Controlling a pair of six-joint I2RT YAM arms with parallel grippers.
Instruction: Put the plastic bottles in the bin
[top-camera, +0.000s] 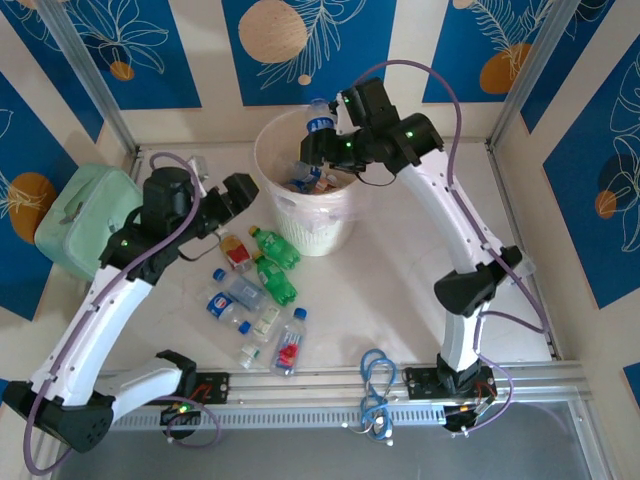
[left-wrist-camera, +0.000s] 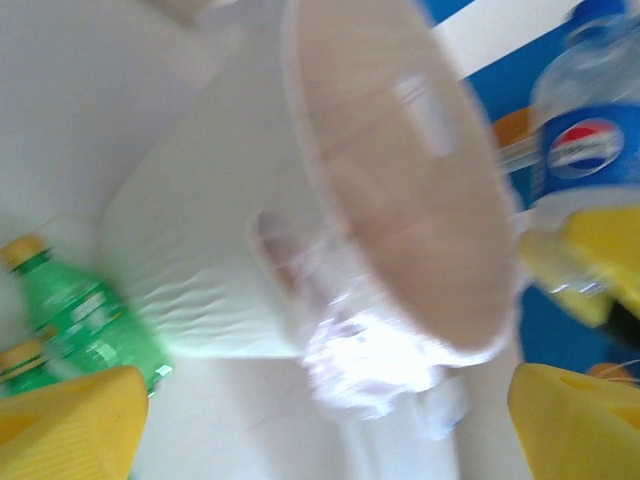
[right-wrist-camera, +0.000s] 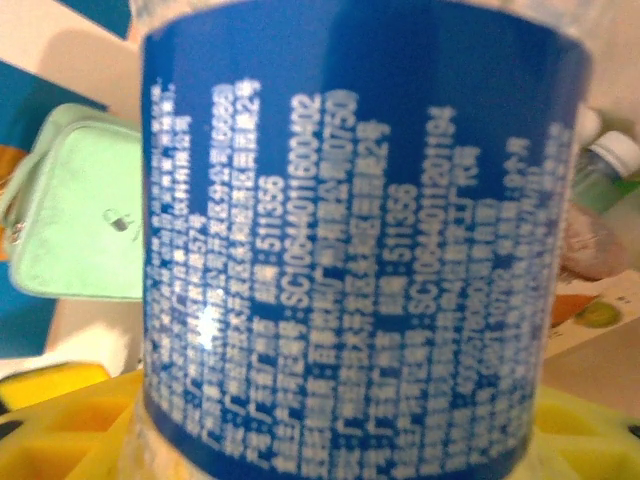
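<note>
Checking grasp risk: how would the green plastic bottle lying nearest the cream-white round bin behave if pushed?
Lying on its side, the round green plastic bottle would probably roll. Its smooth wall may slip. Being small, it is likely light, though fill is unclear.

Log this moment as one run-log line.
right pincer: shut on blue-label bottle, over bin rim | left pincer: open, empty, near bin | other bottles: lying on table

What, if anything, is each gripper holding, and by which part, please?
The right gripper holds a blue-labelled bottle by its body, at the label, above the bin. The left gripper is open and holds nothing.
</note>
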